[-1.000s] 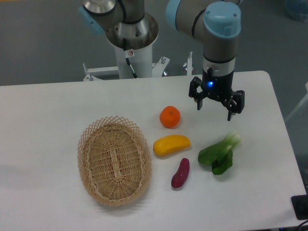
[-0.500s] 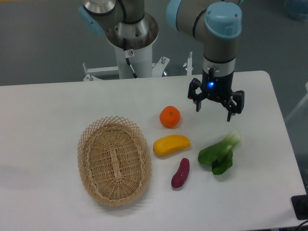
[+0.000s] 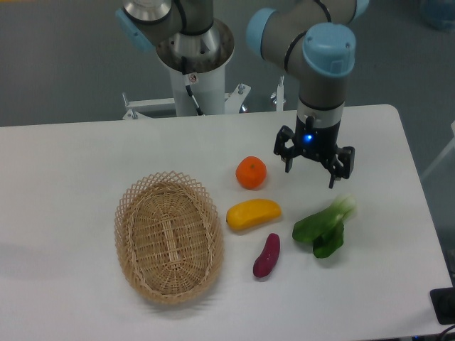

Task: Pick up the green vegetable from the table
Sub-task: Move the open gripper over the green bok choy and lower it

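Note:
The green vegetable [image 3: 323, 226] lies on the white table [image 3: 78, 156] at the right, dark leaves toward the front and pale stalk end pointing back right. My gripper [image 3: 311, 172] hangs open above the table, just behind and slightly left of the vegetable, with nothing between its fingers. Both dark fingertips hang well above the stalk end without touching it.
An orange fruit [image 3: 251, 172] sits left of the gripper. A yellow oblong fruit [image 3: 253, 214] and a purple eggplant-shaped item [image 3: 267, 256] lie left of the vegetable. A woven basket [image 3: 169, 236] stands at the front left. The robot base [image 3: 193, 64] rises behind the table.
The gripper has shifted a little to the left and forward, and turned slightly about its axis. The objects on the table have not moved.

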`<state>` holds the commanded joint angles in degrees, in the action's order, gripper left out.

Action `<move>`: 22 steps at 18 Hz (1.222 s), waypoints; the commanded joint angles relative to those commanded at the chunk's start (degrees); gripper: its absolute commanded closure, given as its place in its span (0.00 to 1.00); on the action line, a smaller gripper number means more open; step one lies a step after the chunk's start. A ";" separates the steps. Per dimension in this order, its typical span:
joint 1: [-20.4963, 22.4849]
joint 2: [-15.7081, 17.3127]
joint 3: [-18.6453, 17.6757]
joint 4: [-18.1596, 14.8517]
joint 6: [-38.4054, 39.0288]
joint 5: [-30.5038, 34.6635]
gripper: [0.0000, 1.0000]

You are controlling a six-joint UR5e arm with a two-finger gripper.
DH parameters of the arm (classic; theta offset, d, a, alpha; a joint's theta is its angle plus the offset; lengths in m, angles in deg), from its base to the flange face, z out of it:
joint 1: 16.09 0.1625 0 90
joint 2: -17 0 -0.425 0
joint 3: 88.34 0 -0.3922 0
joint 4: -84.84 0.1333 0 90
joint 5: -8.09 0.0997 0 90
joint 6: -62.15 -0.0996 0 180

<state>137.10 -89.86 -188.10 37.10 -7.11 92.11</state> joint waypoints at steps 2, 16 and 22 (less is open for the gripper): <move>0.88 -2.82 2.37 0.37 -1.67 -0.09 0.00; 4.75 -7.66 0.89 0.36 -16.53 0.53 0.00; 4.75 -10.65 0.89 0.98 -15.91 0.70 0.00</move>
<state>141.85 -100.50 -187.21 38.08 -23.02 92.81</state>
